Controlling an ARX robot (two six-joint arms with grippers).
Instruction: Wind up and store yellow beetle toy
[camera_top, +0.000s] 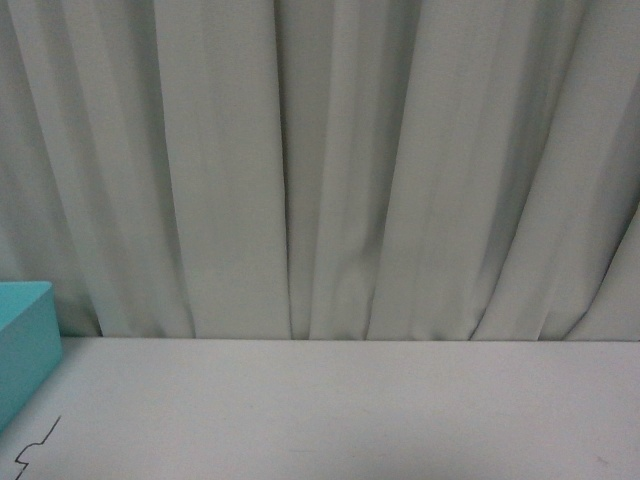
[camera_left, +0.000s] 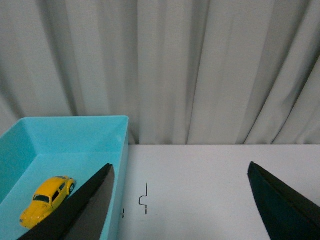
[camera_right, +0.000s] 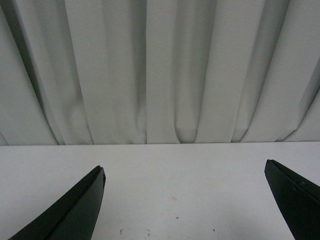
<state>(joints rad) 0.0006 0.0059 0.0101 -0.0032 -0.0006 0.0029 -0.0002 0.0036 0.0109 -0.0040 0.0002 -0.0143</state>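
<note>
The left gripper (camera_left: 180, 200) hangs spread wide with nothing between its dark fingers (camera_left: 82, 210), just above the bench (camera_left: 210, 180) beside the teal bin (camera_left: 75, 131). One finger overlaps the bin's near wall in the left wrist view; whether it touches cannot be told. The right gripper (camera_right: 185, 200) is likewise spread and empty, over bare bench near the curtain (camera_right: 160, 70).

The yellow beetle toy (camera_left: 46, 199) lies on the floor of the teal bin, close to the wall nearest the left gripper, resting on its wheels and angled along the bin. From the front view only a corner of the bin (camera_top: 25, 345) shows at the bench's left edge, and neither arm appears.

By the look of it the toy is stored, so little remains. The risks are small: a left finger sweeping sideways could catch the bin wall and shove the bin along the bench. If the spring is wound, a jolt could send the toy rolling against the bin wall.
</note>
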